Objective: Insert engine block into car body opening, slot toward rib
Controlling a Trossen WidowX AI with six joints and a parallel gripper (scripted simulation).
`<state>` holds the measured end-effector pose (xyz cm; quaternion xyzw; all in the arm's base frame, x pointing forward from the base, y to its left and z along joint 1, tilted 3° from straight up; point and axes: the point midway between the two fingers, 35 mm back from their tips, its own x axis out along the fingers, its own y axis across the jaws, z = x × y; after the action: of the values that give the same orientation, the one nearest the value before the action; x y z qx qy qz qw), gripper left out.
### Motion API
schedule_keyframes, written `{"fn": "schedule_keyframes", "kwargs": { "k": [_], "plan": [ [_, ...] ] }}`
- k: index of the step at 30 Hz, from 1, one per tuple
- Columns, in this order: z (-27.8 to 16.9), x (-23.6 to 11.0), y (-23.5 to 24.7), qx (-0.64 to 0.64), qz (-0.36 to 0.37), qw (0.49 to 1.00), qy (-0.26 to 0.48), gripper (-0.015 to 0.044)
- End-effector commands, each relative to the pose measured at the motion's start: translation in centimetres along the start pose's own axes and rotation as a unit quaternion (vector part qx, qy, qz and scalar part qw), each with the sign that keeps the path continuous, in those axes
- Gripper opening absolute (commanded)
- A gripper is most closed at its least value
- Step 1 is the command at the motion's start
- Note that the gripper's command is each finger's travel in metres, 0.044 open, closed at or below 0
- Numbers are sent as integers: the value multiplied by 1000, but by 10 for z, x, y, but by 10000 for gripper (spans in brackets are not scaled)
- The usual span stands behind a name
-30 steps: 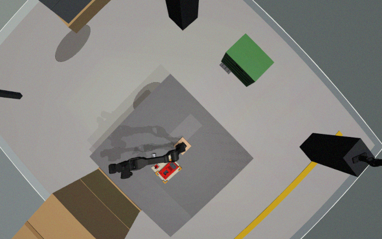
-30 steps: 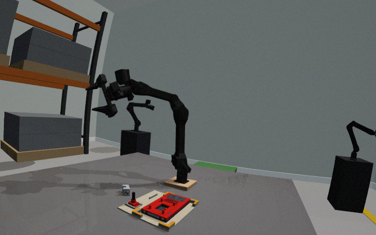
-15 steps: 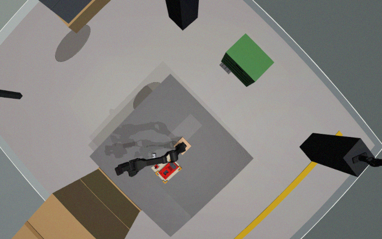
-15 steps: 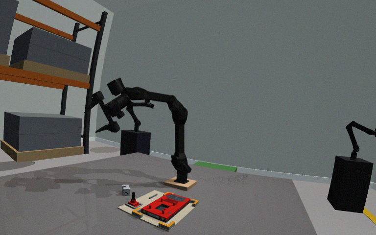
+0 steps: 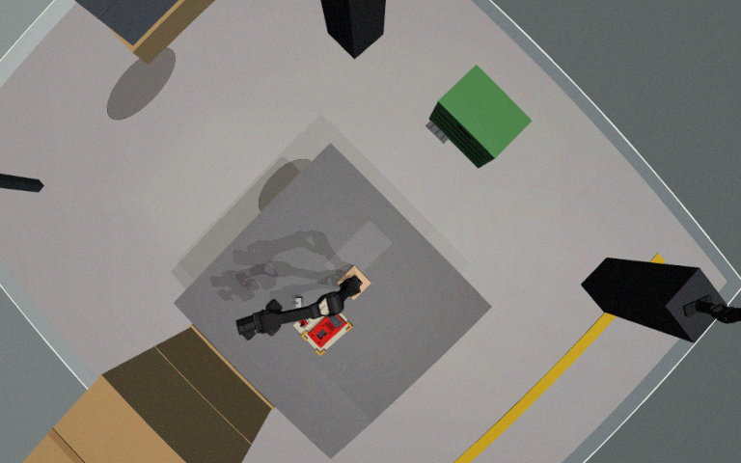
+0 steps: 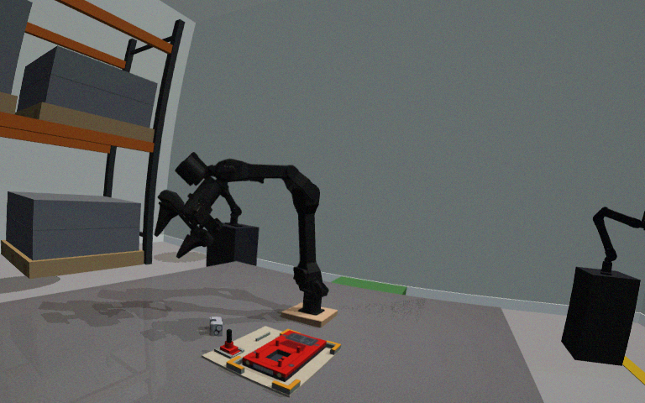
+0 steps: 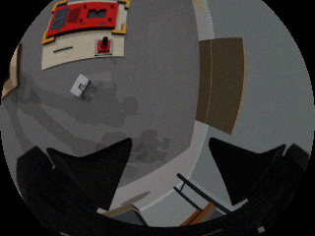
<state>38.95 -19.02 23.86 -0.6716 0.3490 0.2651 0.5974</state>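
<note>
I count one small pale grey engine block (image 6: pixel 216 326), one red car body (image 6: pixel 284 354) with a single rectangular opening, and one beige base board (image 6: pixel 223 353) with four orange corner brackets. My black two-fingered gripper (image 6: pixel 178 227) hangs high above the grey table (image 6: pixel 427 351), fingers spread wide and pinching nothing. The block sits on the table just beside the board's edge, away from the car body. From above my arm covers part of the board, and the block's slot is too small to make out. The wrist and exterior views show both fingertips apart.
</note>
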Motion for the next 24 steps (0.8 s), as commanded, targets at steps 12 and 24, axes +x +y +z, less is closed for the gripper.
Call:
{"fn": "schedule_keyframes", "kwargs": {
  "k": [12, 24],
  "plan": [
    [41, 27, 69, -188, 149, 969, -67, 440],
    [66, 32, 118, -333, 242, 900, -145, 440]
  ]
}}
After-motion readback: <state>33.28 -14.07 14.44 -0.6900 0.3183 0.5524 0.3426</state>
